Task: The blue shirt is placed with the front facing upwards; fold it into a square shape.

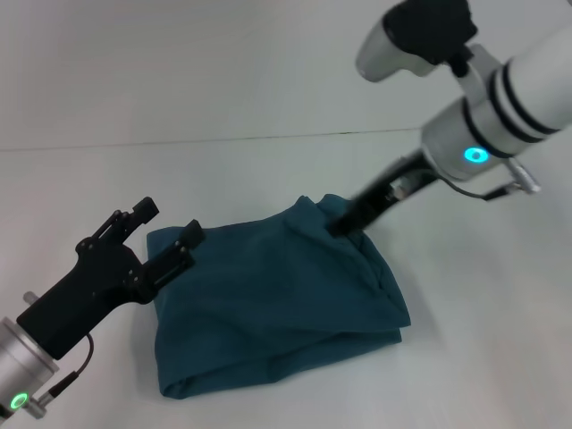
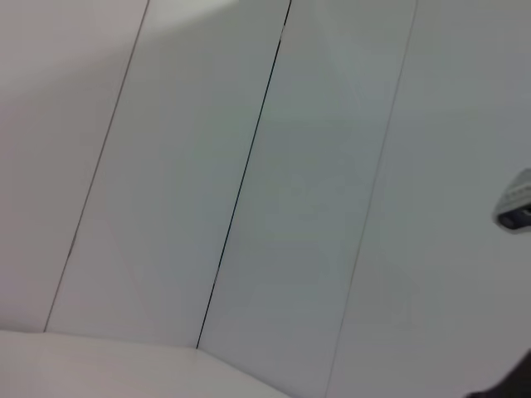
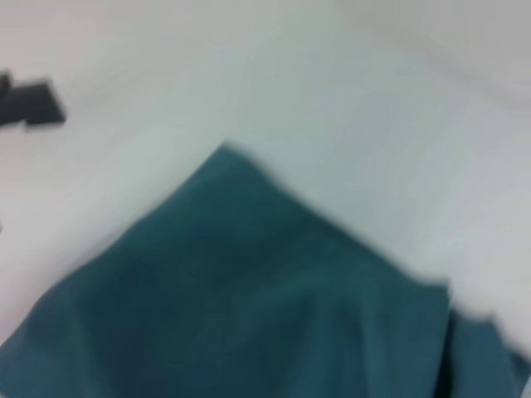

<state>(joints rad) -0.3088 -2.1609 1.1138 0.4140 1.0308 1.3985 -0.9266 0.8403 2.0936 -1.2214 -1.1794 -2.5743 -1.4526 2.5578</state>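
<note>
So the blue shirt (image 1: 277, 304) is bunched into a rough folded lump near the middle of the white desk (image 1: 223, 80), front not visible. The right gripper (image 1: 342, 223) is over the shirt's far right corner, partly open and holding nothing. The left gripper (image 1: 170, 231) hangs over the shirt's left edge, fingers spread apart, gripping nothing.

One shirt (image 1: 277, 299) is seen, bundled on one table (image 1: 223, 89). Two grippers are counted: the left gripper (image 1: 170, 234) at the shirt's edge and the right gripper (image 1: 341, 223) at its top.
</note>
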